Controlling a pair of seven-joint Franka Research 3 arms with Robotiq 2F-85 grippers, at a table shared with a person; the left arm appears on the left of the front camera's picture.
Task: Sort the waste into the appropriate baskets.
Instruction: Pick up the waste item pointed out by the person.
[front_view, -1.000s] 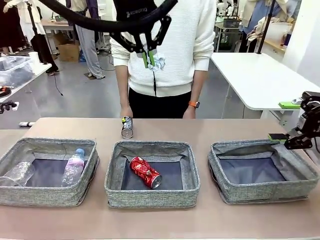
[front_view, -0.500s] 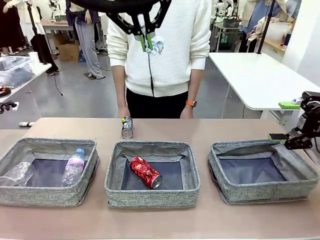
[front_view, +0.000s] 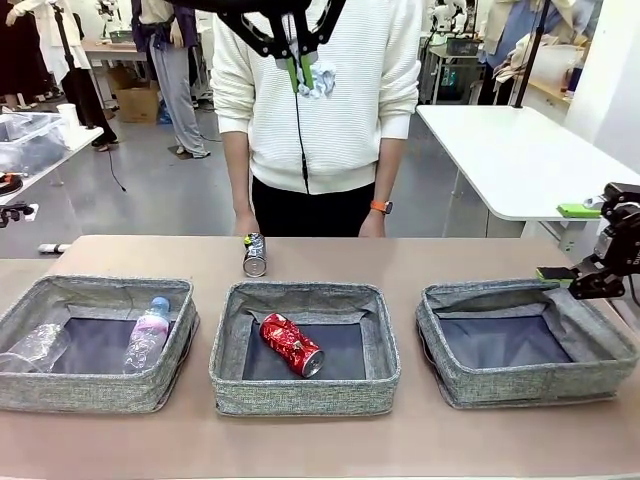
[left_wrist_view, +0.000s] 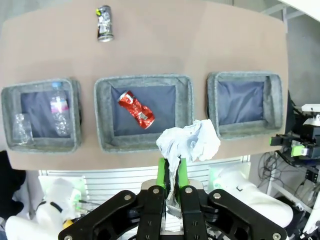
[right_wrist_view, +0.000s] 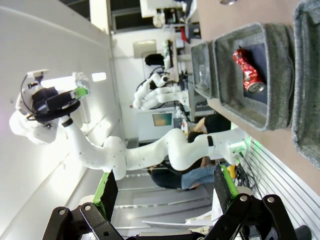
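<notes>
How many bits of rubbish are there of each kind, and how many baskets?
Cans: 2 (red can, dark can)
Bottles: 1 (blue-capped bottle)
Cups: 1 (clear cup)
Paper: 1 (paper wad)
Baskets: 3 (left basket, middle basket, right basket)
Total: 5 pieces of waste and 3 baskets, 8 things.

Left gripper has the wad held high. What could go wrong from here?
1. The left gripper pinches the wad only by its upper part; it may slip out.
2. Dropped from this height, the light wad could drift and miss its basket.
3. The open right gripper sits by the right basket; the arms might clash there.
</notes>
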